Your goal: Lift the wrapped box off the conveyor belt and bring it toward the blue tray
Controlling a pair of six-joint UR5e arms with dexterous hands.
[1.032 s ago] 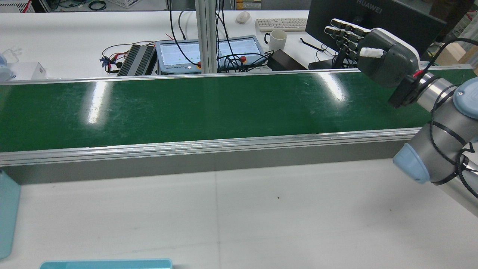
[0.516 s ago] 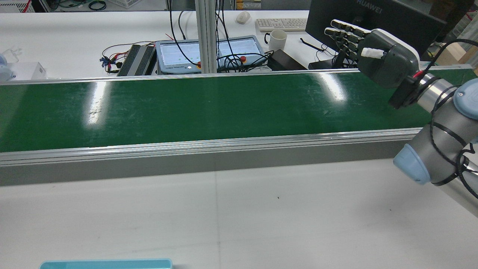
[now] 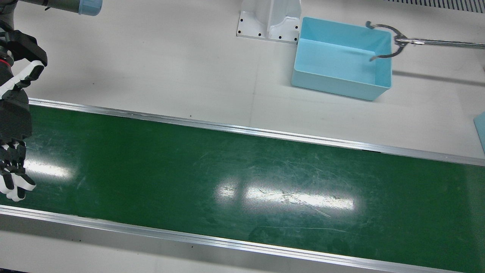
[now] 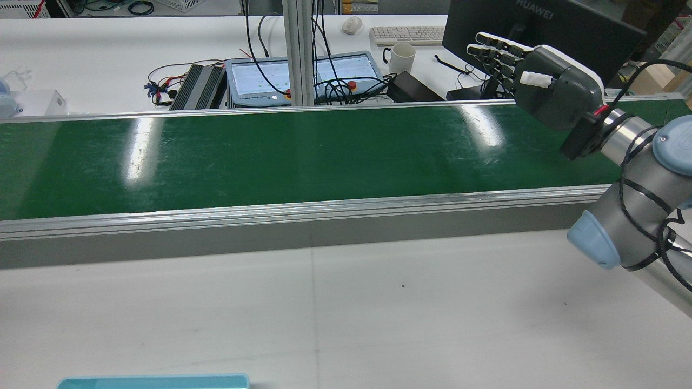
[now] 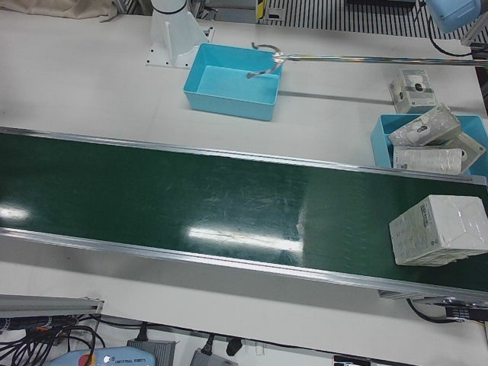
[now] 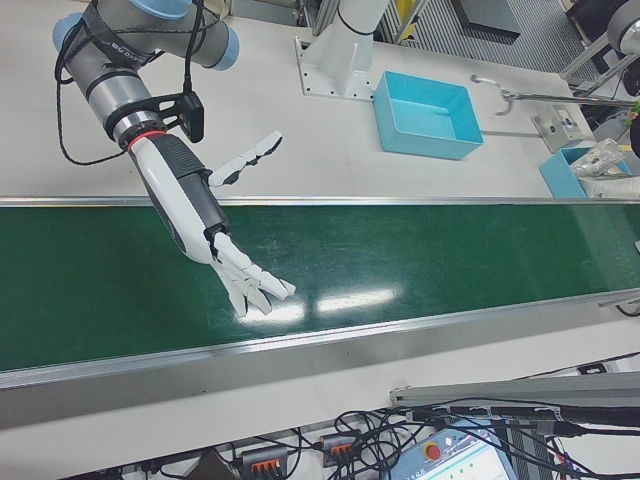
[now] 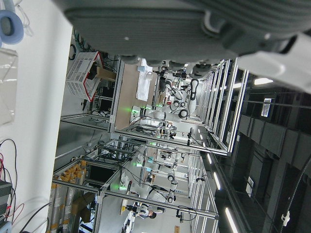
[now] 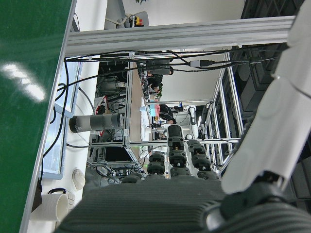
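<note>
R hand (image 6: 205,225) is hovering over the green conveyor belt (image 5: 191,206), fingers (image 6: 255,285) spread wide & stretched out flat, holding nothing. In the rear view the same hand (image 4: 546,81) is sitting above the belt's far edge at the view's right end, arm angling in from the lower right. Front view is catching it at the far left edge only (image 3: 15,121).

Wrapped box (image 5: 438,229) is lying on the belt near its right end in the left-front view, well apart from the R hand, nothing touching it. It's white, plastic-wrapped.

Blue tray (image 5: 232,91) is sitting on the white surface (image 3: 151,68) beyond the belt, just beside the arm pedestal (image 5: 175,38). A metal hook on a long rod (image 5: 267,57) is reaching over its rim. A second blue bin (image 5: 381,141) w/ wrapped packs is sitting near the box, off the belt.

L hand: only its cam view is showing a dark blurry underside (image 7: 170,29); can't tell open or closed.
</note>
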